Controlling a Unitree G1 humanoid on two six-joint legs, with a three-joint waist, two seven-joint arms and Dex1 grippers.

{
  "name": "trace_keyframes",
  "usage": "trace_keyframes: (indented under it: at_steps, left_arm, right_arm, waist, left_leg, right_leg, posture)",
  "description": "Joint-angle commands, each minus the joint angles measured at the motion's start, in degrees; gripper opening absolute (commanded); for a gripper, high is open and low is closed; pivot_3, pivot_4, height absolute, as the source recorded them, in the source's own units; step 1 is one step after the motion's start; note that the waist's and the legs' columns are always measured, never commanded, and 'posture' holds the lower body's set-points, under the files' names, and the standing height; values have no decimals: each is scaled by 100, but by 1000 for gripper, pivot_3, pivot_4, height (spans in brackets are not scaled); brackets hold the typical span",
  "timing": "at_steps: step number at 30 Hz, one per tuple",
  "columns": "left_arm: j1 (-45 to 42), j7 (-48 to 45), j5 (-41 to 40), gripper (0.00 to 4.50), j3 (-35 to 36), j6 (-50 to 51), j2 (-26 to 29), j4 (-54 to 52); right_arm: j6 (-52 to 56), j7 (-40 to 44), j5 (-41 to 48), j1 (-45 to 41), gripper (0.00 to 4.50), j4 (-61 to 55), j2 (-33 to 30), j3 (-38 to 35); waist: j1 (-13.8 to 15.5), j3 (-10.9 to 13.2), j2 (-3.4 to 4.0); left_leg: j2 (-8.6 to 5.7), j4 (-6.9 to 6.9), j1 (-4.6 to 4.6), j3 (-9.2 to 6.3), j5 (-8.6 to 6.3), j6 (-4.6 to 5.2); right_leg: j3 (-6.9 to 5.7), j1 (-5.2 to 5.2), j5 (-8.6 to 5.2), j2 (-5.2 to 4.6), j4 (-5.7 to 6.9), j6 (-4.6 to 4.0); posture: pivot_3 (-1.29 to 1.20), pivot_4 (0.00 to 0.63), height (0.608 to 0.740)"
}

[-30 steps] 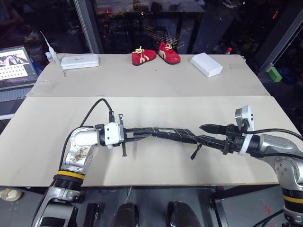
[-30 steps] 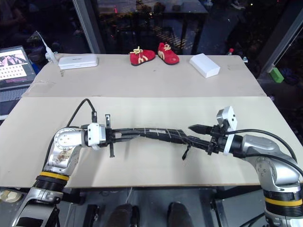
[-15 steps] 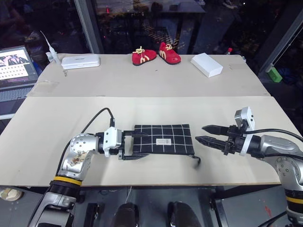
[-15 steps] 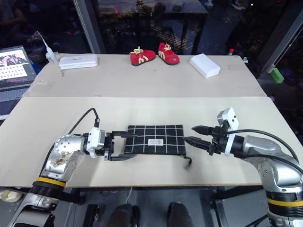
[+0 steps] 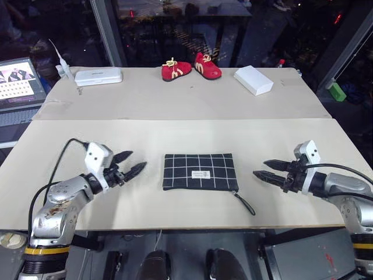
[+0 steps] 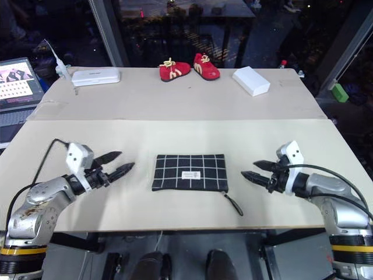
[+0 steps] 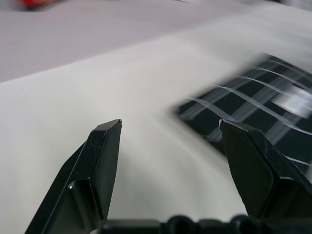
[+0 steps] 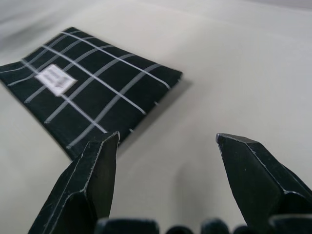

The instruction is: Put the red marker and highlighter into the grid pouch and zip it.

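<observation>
Two grippers stood over the bench [image 5: 175,131], each spread wide and holding nothing: the left gripper [image 5: 130,164] apart from the pouch's left edge, the right gripper [image 5: 263,170] apart from its right edge. Between them lay one grid pouch [image 5: 200,171], flat, label up, its zipper strap [image 5: 245,201] trailing toward the near edge. A second earlier only the left gripper had held the pouch off the bench. Farther back sat two red toy shoes [image 5: 191,67] and two white boxes [image 5: 254,80].
</observation>
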Motion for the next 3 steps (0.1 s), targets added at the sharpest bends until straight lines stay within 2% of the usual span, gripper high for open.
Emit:
trace_keyframes:
  at_steps: [1, 3]
  left_arm:
    - [38, 471, -26, 3471, 343, -143, -258, 25]
    - [51, 569, 17, 3471, 376, -222, -375, 41]
  right_arm:
    - [-207, -138, 0, -42, 3555, -20, 112, -151]
    - [-256, -221, -66, -81, 3555, 18, 185, -100]
  waist:
    - [7, 0, 0]
    - [9, 0, 0]
  left_leg:
    - [0, 0, 0, 0, 0, 0]
    - [-2, 0, 0, 0, 0, 0]
  right_leg:
    - [1, 0, 0, -1, 1, 0]
    - [-1, 2, 1, -2, 1, -1]
  posture:
    - [0, 150, 740]
    - [0, 150, 740]
